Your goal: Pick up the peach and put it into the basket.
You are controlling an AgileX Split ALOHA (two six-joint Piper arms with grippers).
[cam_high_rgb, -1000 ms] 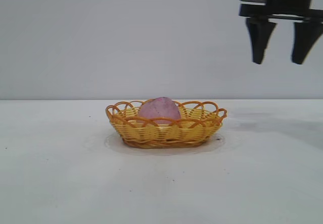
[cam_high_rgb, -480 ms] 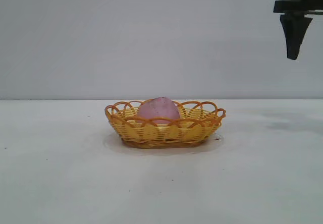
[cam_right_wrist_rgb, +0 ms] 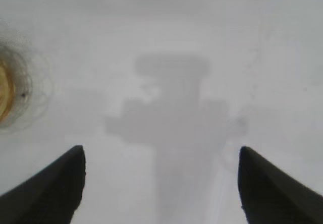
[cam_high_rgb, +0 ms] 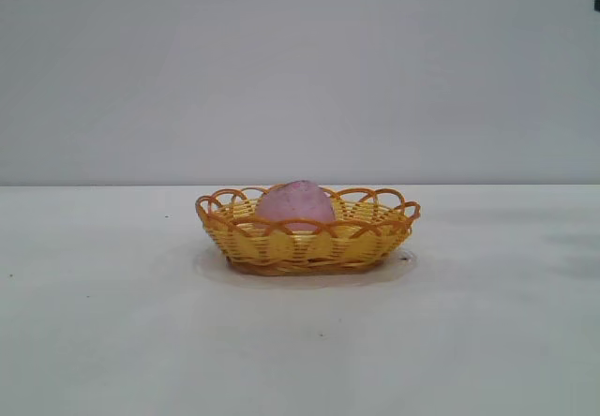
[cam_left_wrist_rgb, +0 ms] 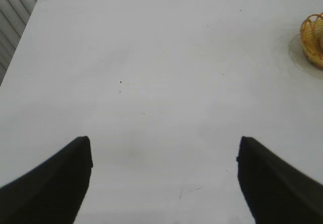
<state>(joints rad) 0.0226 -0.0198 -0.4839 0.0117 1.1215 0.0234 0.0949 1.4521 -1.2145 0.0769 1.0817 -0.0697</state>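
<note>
Exterior view: the peach (cam_high_rgb: 296, 202), a dull pink-mauve matte lump with a slightly pointed top, sits inside the basket (cam_high_rgb: 361, 240), a shallow oval with yellow weave and an orange looped rim, standing on the white bench (cam_high_rgb: 112, 341). No readable writing shows on either.

Left wrist view: the left gripper (cam_left_wrist_rgb: 164, 176) hangs released above bare bench, fingers wide apart and holding nothing; the basket's rim shows at the frame edge, well apart.

Right wrist view: the right gripper (cam_right_wrist_rgb: 161, 181) is likewise spread and empty over the bench, its shadow (cam_right_wrist_rgb: 174, 118) cast below.
</note>
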